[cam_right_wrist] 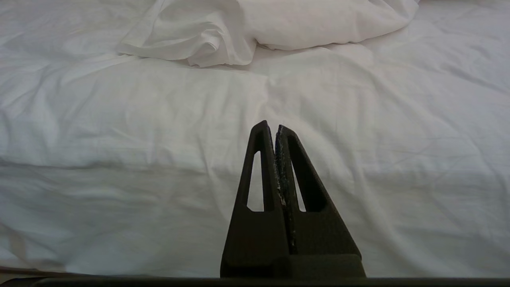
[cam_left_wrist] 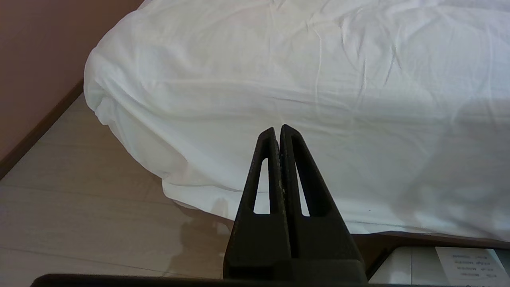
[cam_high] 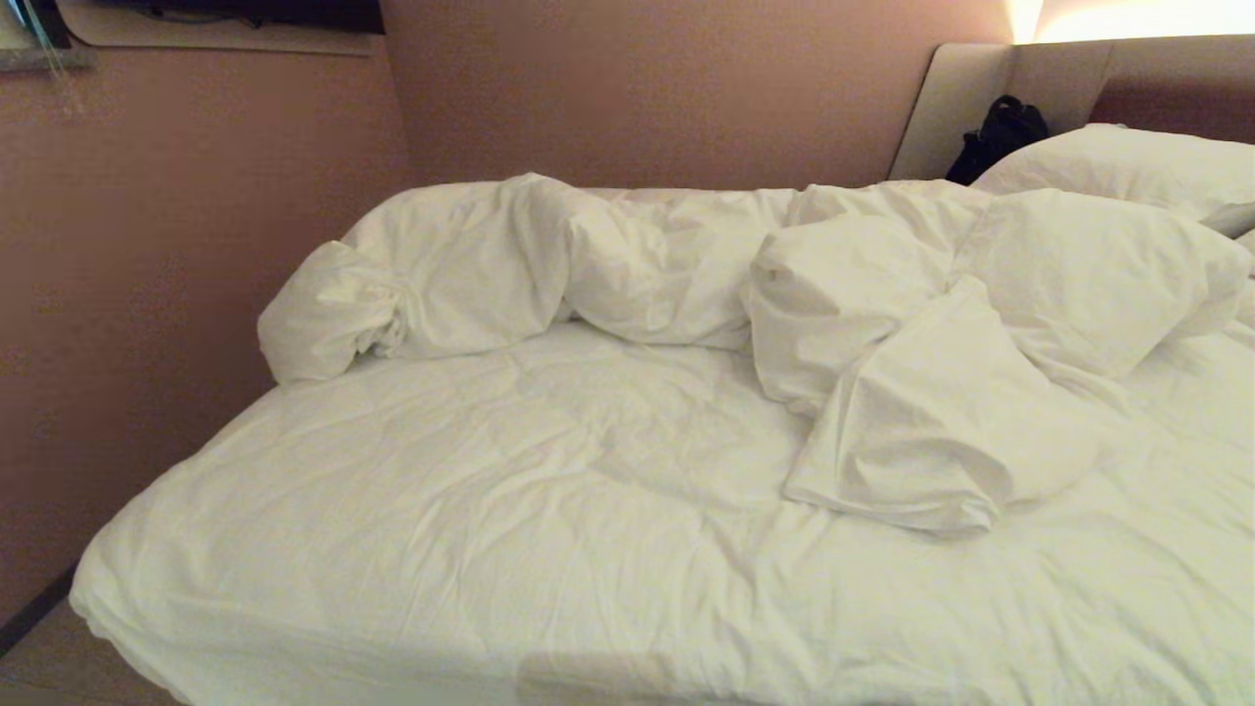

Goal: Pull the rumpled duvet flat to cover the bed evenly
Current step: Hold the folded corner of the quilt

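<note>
Facing: the bed (cam_high: 412, 490), my two arms low at its near edge.
Duvet (cam_high: 608, 265): white, creased, bunched in a puffy ridge along the far wall side, one corner flopped forward.
My left gripper (cam_left_wrist: 277, 129): pressed closed, empty.
My right gripper (cam_right_wrist: 272, 125): pressed closed, empty.

No readable text anywhere; only blurred, illegible print lines on a white label (cam_left_wrist: 472, 261).

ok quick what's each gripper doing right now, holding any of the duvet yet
Left gripper: shut, holding nothing, off the bed's near corner.
Right gripper: shut, holding nothing, short of the duvet.
</note>
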### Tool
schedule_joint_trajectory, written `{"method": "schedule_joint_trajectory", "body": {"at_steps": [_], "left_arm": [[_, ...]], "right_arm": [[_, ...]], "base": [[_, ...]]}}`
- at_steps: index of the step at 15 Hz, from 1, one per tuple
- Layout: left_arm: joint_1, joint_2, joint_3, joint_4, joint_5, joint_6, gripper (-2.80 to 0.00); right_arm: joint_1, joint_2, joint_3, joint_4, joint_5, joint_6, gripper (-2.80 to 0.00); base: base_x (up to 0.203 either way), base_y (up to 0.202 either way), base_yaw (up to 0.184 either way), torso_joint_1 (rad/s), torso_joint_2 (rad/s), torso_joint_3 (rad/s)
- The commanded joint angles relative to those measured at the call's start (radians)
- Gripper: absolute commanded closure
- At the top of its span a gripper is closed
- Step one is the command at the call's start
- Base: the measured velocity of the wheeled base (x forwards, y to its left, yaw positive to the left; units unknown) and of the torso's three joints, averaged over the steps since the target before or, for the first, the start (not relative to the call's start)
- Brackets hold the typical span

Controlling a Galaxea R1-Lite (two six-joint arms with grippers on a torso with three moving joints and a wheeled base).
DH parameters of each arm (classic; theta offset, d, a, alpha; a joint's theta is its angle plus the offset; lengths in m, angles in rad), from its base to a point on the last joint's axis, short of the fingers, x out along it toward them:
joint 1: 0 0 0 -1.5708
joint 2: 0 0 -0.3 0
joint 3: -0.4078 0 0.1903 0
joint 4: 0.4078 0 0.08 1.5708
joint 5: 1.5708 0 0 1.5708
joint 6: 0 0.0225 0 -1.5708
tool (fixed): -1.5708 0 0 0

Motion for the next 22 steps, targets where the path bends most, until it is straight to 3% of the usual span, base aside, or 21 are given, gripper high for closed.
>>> {"method": "schedule_joint_trajectory", "body": {"at_steps": [1, 4, 22], "left_arm": [[0.0, 0.0, 0.0, 0.001, 0.0, -0.001, 0.0], [0.0, 0.0, 0.007, -0.01, 0.003, 0.022, 0.0], [0.0, 0.0, 0.012, -0.031, 0.0, 0.01, 0.0]], "right_arm": [[0.0, 0.0, 0.0, -0.001, -0.001, 0.0, 0.0], [0.0, 0.0, 0.0, -0.001, -0.001, 0.0, 0.0], [0.0, 0.0, -0.004, 0.012, 0.0, -0.005, 0.0]], "base": [[0.0, 0.0, 0.0, 0.0, 0.0, 0.0], [0.0, 0.0, 0.0, 0.0, 0.0, 0.0], [-0.015, 0.0, 0.0, 0.0, 0.0, 0.001]]}}
